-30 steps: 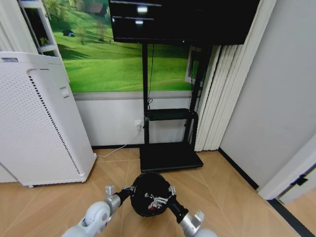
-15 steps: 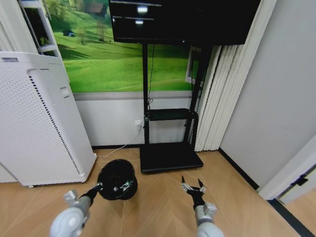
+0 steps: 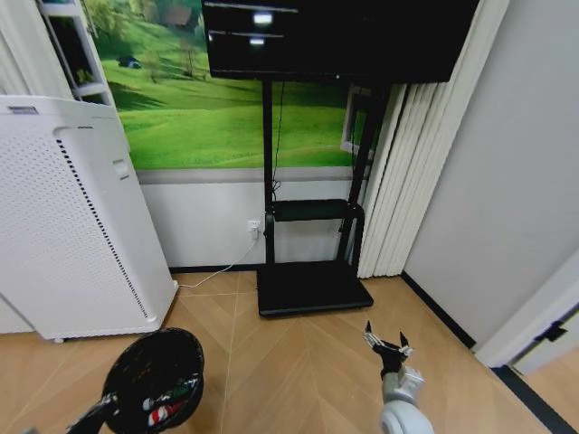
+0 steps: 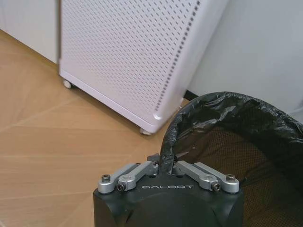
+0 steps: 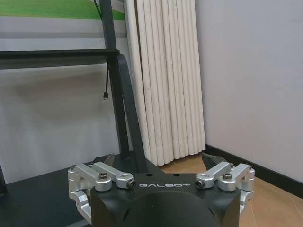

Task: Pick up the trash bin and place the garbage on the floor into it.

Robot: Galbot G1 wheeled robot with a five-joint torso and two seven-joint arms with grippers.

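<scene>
Head view, left to right. White perforated appliance [image 3: 68,217] occupies the 9 o'clock side, standing on the floor [image 3: 298,371]. Trash bin [image 3: 154,378] sits at about 7 o'clock, tilted with its mouth toward the camera; left claw [image 4: 163,166] is pinched narrow on the bin rim, liner caught between the fingers, as the left wrist view shows. The bin is very likely clear of the floor. Inside the bin, garbage [image 3: 166,405] is visible: red and white pieces and something with green on it, lying against the lower wall. Judgement: pick-up of the bin is done, and at least some litter is already in; the visible floor carries no loose pieces, so little or nothing appears left, though floor behind the robot is unseen. Black stand base [image 3: 312,287] lies at 12 o'clock, with the wall behind it. Right claw [image 3: 386,343] hovers at 5 o'clock, spread wide and holding nothing, pointing toward the stand and the white curtain [image 3: 398,181]. Open room: bare floor between bin and right claw gives free passage. Edges to mind: the appliance just beside the bin at 9 o'clock, the stand base ahead, the wall and dark skirting at 3 o'clock.
</scene>
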